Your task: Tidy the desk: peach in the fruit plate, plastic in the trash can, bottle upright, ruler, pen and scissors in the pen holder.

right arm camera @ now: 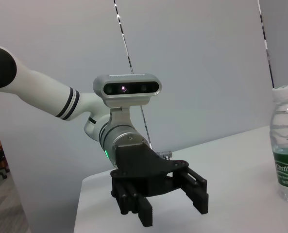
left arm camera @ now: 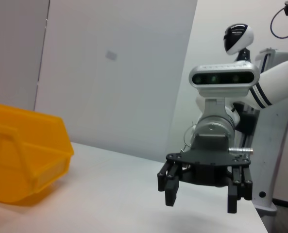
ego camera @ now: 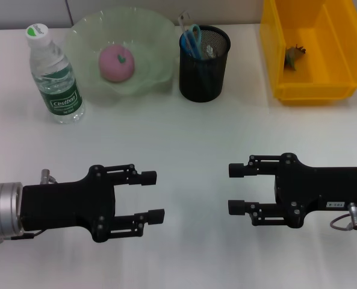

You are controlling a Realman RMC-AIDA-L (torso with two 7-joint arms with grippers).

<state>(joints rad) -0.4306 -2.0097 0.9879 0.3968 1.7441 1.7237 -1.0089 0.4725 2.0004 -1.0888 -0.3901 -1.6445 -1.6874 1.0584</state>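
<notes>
From the head camera, we see a white desk (ego camera: 184,138) with our left gripper (ego camera: 157,195) and right gripper (ego camera: 233,188) low in front of us, facing each other, each with its fingers spread apart and holding nothing. All the task items sit well away from the fingers at the far side: a water bottle (ego camera: 55,75) stands upright at far left, a pink peach (ego camera: 117,62) lies in the pale green fruit plate (ego camera: 151,36), a black mesh pen holder (ego camera: 204,63) holds blue-handled scissors (ego camera: 192,39), and a yellow bin (ego camera: 307,51) contains a small scrap (ego camera: 294,55). From the left wrist camera, we see the right gripper (left arm camera: 202,201) hanging open over the desk, the yellow bin (left arm camera: 25,158) off to one side. From the right wrist camera, we see the left gripper (right arm camera: 173,211) open above the desk, with the bottle (right arm camera: 287,145) upright well apart from it.
</notes>
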